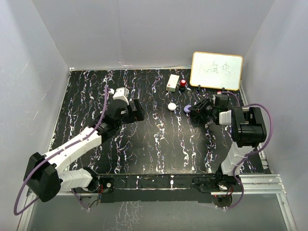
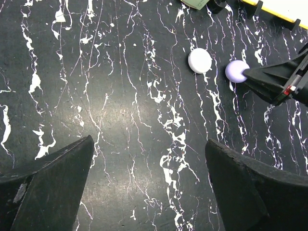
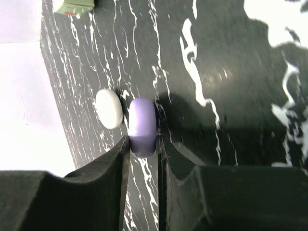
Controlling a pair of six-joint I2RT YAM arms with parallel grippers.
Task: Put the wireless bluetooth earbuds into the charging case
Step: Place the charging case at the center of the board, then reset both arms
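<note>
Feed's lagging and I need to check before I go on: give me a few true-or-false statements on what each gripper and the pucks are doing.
The right gripper has its jaws shut on the lilac puck. True.
The left gripper holds the white puck. False: its jaws are open and empty above the table.
The white puck lies on the table near the lilac puck. True.
The whiteboard lies flat mid-table. False: it stands at the far right corner.

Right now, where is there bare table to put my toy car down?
The wide middle between the left arm and right arm, nearer than the white puck, is bare. Crowded: far right, where whiteboard, small box and lilac puck cluster.
</note>
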